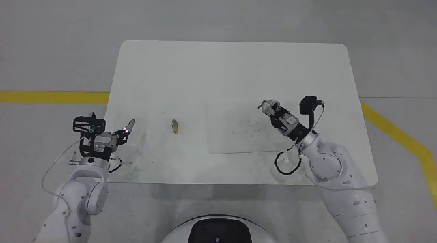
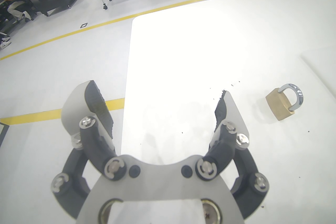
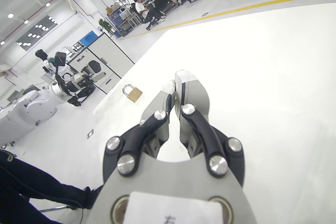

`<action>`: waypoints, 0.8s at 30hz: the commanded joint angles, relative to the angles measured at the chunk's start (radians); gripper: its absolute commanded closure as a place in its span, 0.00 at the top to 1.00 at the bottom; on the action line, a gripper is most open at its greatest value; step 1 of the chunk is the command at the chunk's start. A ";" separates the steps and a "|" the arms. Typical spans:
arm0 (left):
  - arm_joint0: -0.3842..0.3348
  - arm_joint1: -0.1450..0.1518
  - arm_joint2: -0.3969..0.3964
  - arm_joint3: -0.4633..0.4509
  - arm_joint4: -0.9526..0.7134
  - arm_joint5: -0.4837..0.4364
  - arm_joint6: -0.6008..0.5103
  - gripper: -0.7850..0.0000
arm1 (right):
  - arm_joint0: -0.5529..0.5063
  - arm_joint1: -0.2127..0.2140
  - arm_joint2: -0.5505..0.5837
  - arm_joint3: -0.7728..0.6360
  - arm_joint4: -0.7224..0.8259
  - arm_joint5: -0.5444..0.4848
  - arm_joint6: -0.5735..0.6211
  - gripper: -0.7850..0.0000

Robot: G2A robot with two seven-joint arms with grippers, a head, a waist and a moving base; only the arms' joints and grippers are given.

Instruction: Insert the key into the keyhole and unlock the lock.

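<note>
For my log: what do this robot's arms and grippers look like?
The left arm and right arm have rounded white shells; a black cable loops beside the right wrist. The left gripper and right gripper share a silver base plate, black link bars with silver screws, and grey fingers lined with black pads.

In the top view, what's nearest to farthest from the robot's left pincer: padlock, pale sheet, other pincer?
From the left pincer:
1. The padlock, beside it toward mid-table.
2. The pale sheet, beyond the padlock.
3. The right pincer, over the sheet's far end.
</note>
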 commanded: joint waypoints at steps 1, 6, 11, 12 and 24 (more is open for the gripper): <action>0.000 0.000 0.000 0.000 0.000 0.000 0.000 1.00 | 0.000 0.000 0.000 0.000 -0.003 0.000 0.000 0.00; 0.000 0.000 0.000 0.000 0.000 0.000 0.000 1.00 | 0.000 0.000 0.000 0.000 -0.003 0.000 0.000 0.00; -0.021 -0.006 0.028 -0.027 -0.219 -0.156 -0.025 1.00 | 0.008 -0.014 -0.040 0.014 0.183 -0.040 -0.049 0.00; -0.032 -0.006 0.035 -0.033 -0.290 -0.220 -0.058 1.00 | 0.016 -0.017 -0.051 0.026 0.228 -0.052 -0.046 0.00; -0.082 -0.003 0.065 -0.066 -0.441 -0.381 -0.187 1.00 | 0.041 -0.023 -0.080 0.073 0.453 -0.140 0.006 0.00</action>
